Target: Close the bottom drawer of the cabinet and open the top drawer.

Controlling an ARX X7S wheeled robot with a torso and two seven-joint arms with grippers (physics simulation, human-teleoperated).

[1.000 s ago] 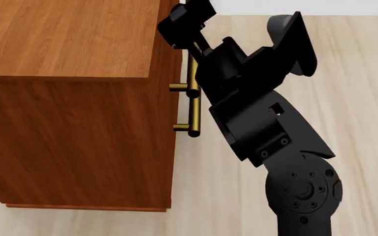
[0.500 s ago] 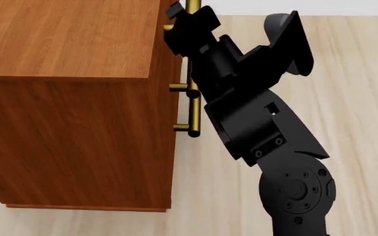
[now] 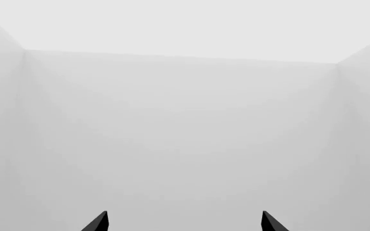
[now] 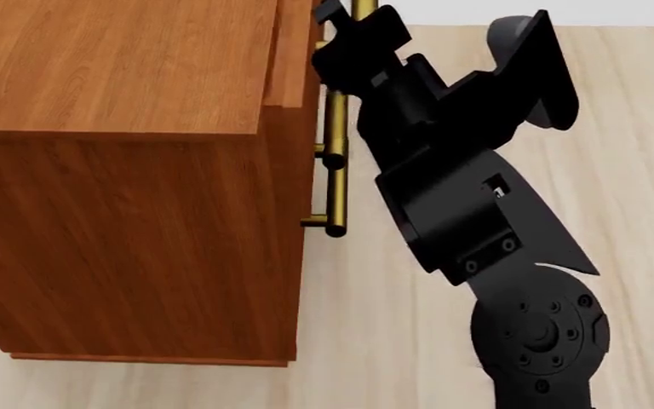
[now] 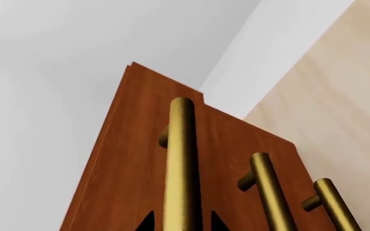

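One cabinet [image 4: 123,170], three brass bar handles in the right wrist view. Top drawer [image 4: 295,60] sticks out slightly past the cabinet face. Right gripper [image 5: 181,222] has its two fingertips close on either side of the top drawer handle [image 5: 179,163]; contact can't be confirmed. Right arm [image 4: 475,213] reaches up along the cabinet front, elbow low. Left gripper [image 3: 183,224] spread wide, facing blank wall. Bottom drawer handle [image 5: 336,207] farthest from the right gripper; drawer flush.

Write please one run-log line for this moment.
right gripper: straddles brass bar handle | reddish-brown wooden top drawer: slightly out | left gripper: open, faces blank wall
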